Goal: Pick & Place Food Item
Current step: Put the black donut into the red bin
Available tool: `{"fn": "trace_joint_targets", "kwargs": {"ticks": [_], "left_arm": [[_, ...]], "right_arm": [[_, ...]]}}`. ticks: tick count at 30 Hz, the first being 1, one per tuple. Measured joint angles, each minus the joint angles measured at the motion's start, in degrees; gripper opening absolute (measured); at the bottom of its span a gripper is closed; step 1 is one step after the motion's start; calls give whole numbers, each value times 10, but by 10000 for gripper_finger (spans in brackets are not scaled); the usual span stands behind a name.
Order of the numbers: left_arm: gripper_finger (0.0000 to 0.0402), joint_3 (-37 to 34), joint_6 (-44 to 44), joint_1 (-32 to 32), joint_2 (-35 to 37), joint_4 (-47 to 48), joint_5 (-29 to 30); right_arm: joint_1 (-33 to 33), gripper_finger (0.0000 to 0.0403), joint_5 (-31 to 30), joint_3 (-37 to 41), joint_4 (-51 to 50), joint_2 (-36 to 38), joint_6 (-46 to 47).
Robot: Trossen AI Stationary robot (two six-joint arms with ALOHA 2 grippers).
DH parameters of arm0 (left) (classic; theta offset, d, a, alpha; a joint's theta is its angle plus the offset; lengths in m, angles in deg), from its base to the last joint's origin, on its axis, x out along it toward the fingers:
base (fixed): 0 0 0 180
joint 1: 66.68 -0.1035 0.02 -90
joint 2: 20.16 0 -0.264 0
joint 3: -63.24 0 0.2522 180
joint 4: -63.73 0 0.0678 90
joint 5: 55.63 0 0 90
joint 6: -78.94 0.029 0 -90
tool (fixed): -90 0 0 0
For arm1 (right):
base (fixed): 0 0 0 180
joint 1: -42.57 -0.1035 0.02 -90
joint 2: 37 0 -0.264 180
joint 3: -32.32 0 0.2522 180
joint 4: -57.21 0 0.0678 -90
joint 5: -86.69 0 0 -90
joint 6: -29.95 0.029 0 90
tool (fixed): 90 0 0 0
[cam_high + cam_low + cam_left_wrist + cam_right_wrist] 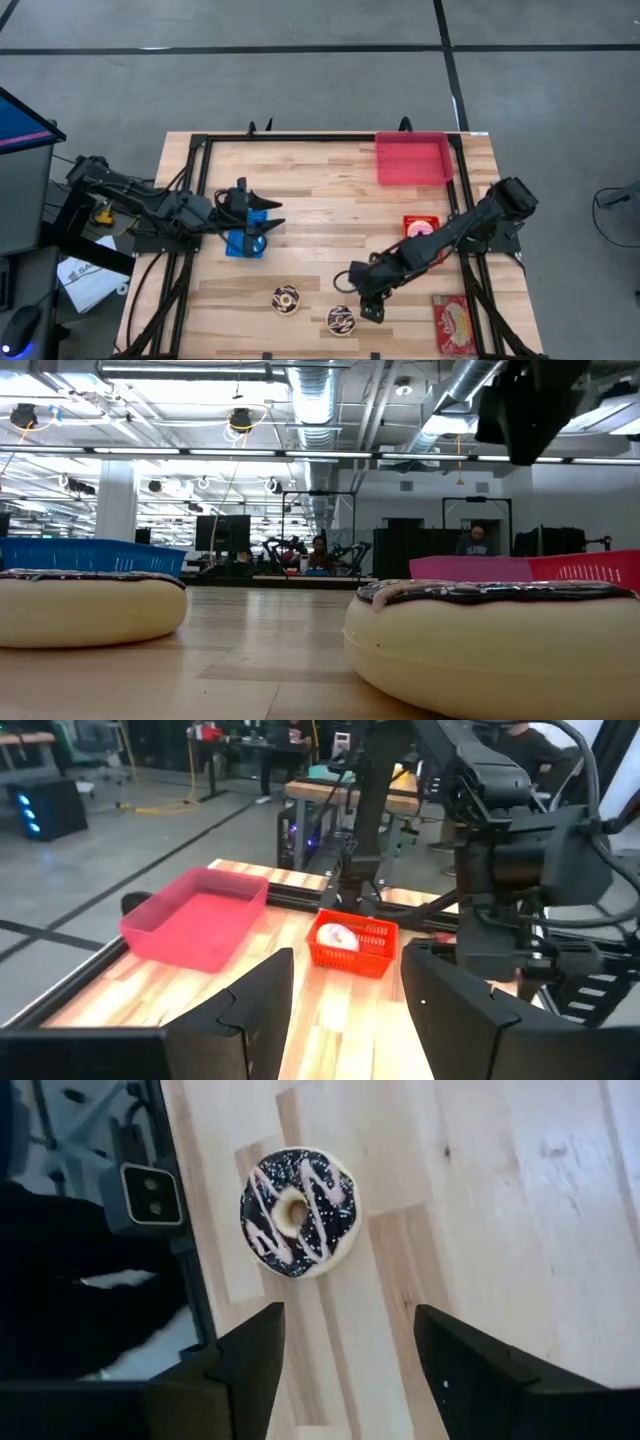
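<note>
Right gripper (345, 1345) angled down, fingers parted, empty; chocolate donut (298, 1212) just ahead, lined up for grab. Left gripper (268, 218) parted, empty, waiting over blue basket (244, 245).

A: Two chocolate-iced doughnuts are lying on the wooden table (270, 660) — near doughnut (495, 645) right, far doughnut (90, 605) left.

B: Behind, blue basket (95, 555) and pink tray (470, 568) are showing; dark arm (530, 405) is hanging overhead.
</note>
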Motion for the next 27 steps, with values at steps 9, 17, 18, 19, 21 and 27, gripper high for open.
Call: {"fn": "trace_joint_targets", "kwargs": {"ticks": [9, 17, 18, 19, 21, 27], "left_arm": [[182, 0, 9, 82, -22, -1, 104], [182, 0, 16, 117, -45, -17, 133], [182, 0, 16, 119, -46, -16, 134], [182, 0, 16, 121, -46, -15, 134], [182, 0, 19, 126, -46, -16, 136], [182, 0, 46, 137, -40, -13, 136]], "right_arm": [[-50, 243, -69, -61, 35, -66, -74], [-73, 263, -159, -137, 17, -134, -123], [-73, 264, -159, -146, 15, -144, -129], [-72, 265, -159, -153, 10, -155, -131], [-70, 265, -160, -171, -10, -175, -132], [-65, 265, -159, -217, -50, -219, -125]]}}
